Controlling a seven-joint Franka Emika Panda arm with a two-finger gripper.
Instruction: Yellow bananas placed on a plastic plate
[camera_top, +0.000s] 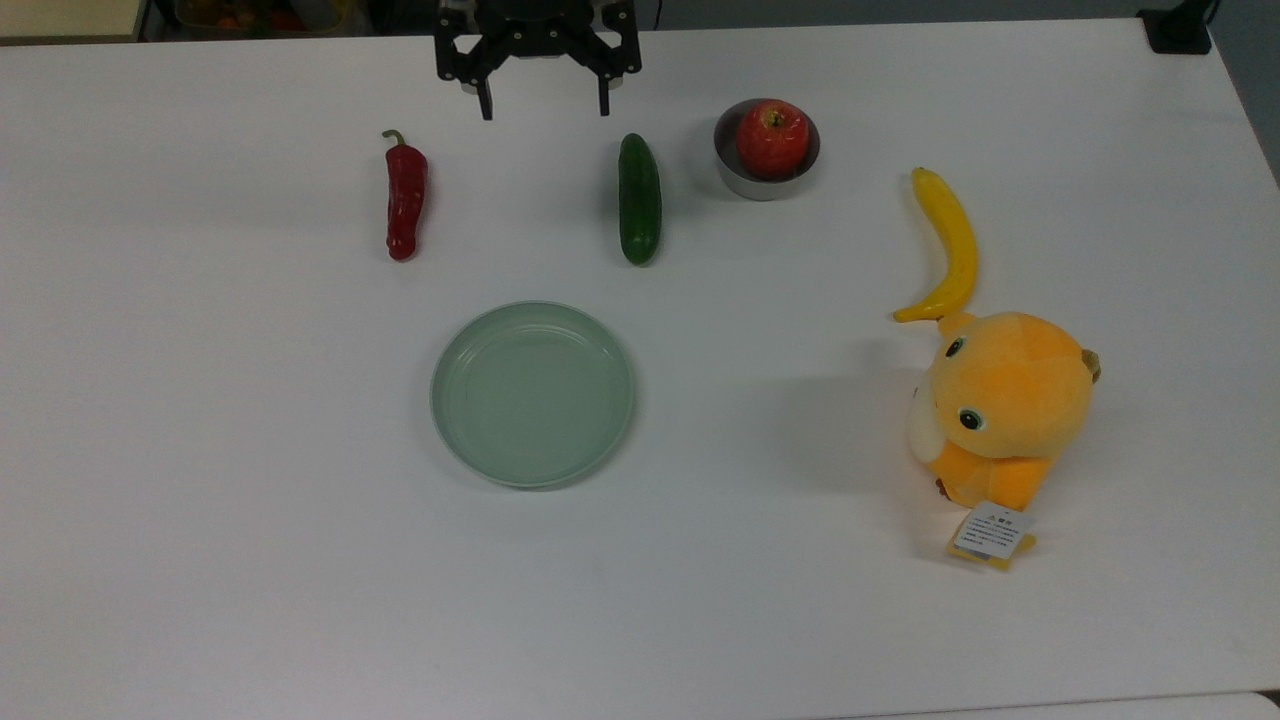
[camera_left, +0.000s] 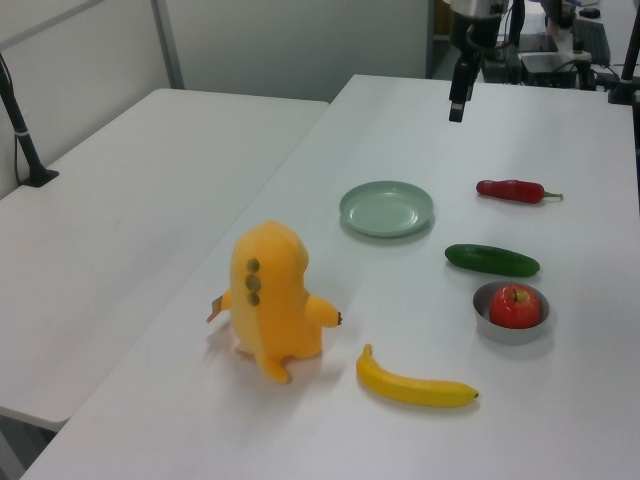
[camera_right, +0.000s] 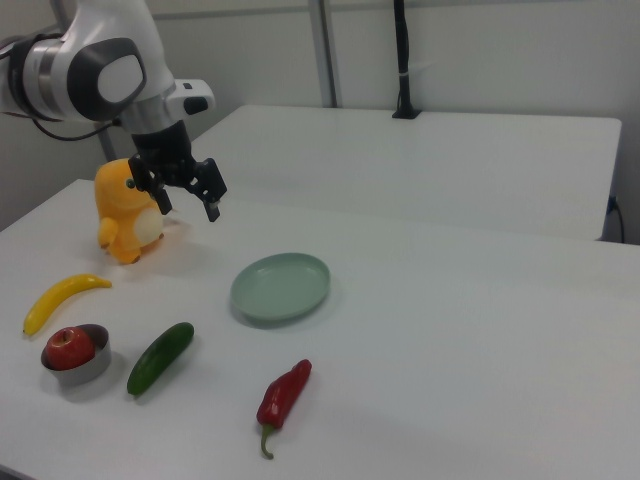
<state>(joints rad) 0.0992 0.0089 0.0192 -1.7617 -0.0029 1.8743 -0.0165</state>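
So the yellow banana was lying flat on the white table, not on the plastic plate at all. In the top view it sat well off to the plate's right, with one tip right up against the head of the orange plush toy; we couldn't tell if they actually touched. The plate was bare, out in the middle of the table.

Writing-wise, the only thing we spotted was the little white tag hanging off the plush toy. It had printed lines on it but we couldn't read any of them.

Other stuff around: a small metal bowl with a red apple sitting in it, near the banana's far tip. A green cucumber lay just beside the bowl on the top view's left, and a red pepper further left again. Both lay between the plate and the far table edge.

The gripper hung above the far edge of the table, holding nothing, fingers spread wide apart and pointing down. In the top view it sat between the pepper and the cucumber, well away from the banana.
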